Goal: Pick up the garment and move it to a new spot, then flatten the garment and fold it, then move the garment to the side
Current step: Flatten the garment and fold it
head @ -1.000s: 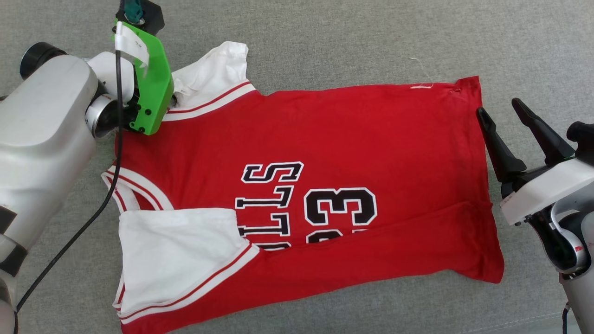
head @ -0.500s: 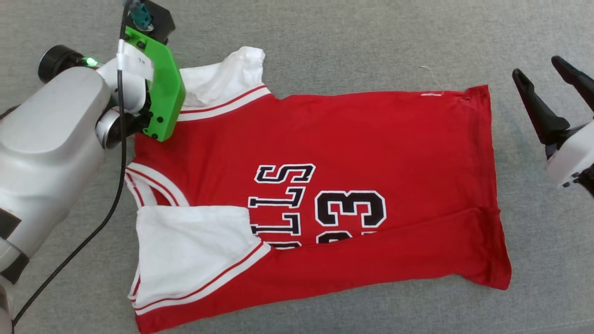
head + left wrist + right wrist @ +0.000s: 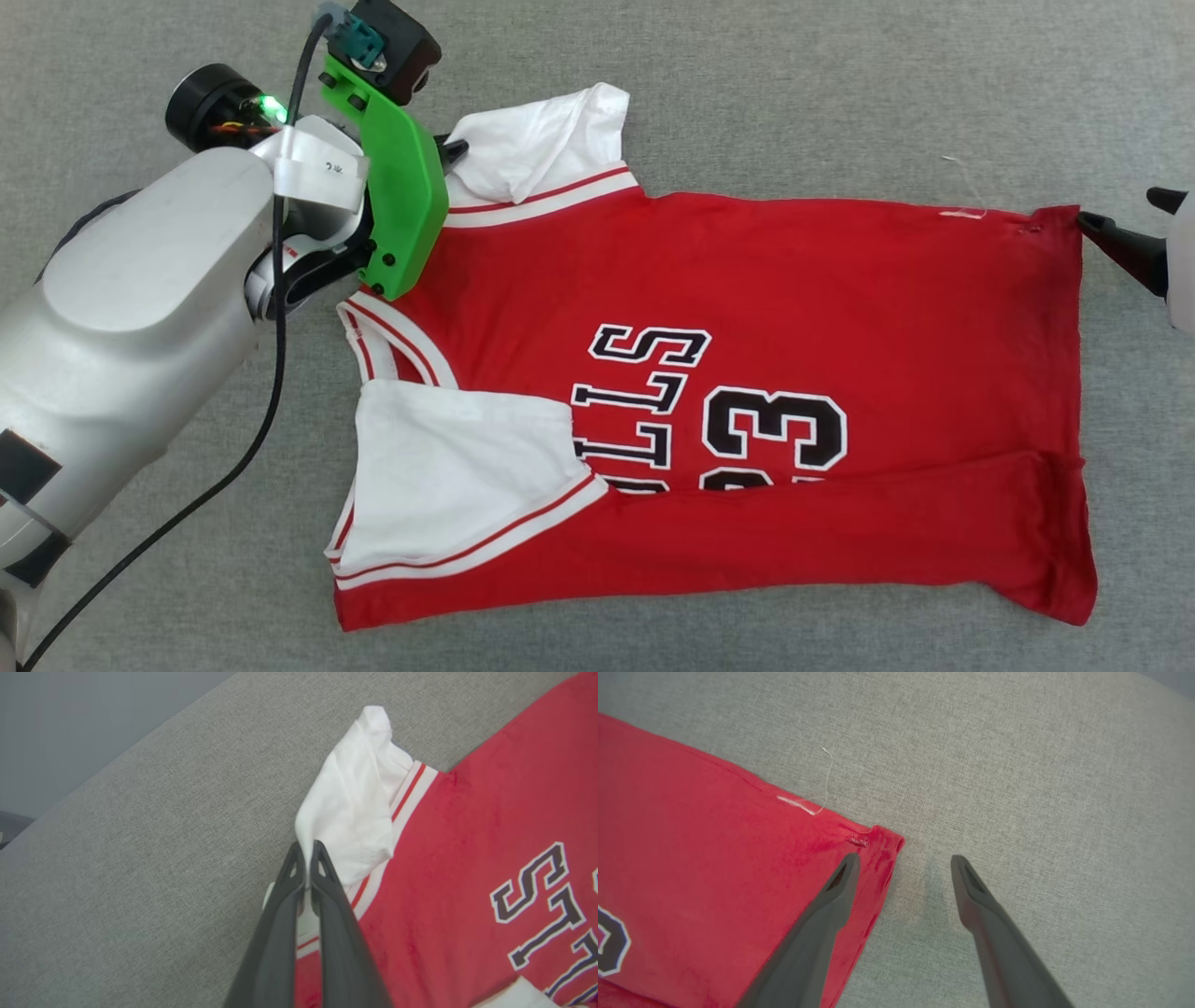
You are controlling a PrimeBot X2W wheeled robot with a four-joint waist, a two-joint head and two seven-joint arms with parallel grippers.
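The garment point(image 3: 747, 280), a red jersey with white sleeves and black lettering, lies spread on a grey fabric surface. Its near long edge is folded up over part of the lettering, and the near sleeve point(image 3: 457, 467) lies folded onto the body. My left gripper point(image 3: 307, 854) is shut on the edge of the far white sleeve point(image 3: 359, 793), pinching the cloth between its tips; in the head view it point(image 3: 455, 147) sits under a green bracket. My right gripper point(image 3: 906, 858) stands open at the hem's far corner point(image 3: 878, 844), one finger over the red cloth and the other over bare surface.
The grey fabric surface point(image 3: 840, 93) extends on all sides of the garment. A loose white thread point(image 3: 826, 774) lies by the hem. A black cable point(image 3: 271, 373) hangs along my left arm. The surface's edge runs across the left wrist view's top left point(image 3: 140, 746).
The head camera has shifted. My left gripper has shut on the far sleeve. My right gripper has moved from beside the hem up to its far corner, still open.
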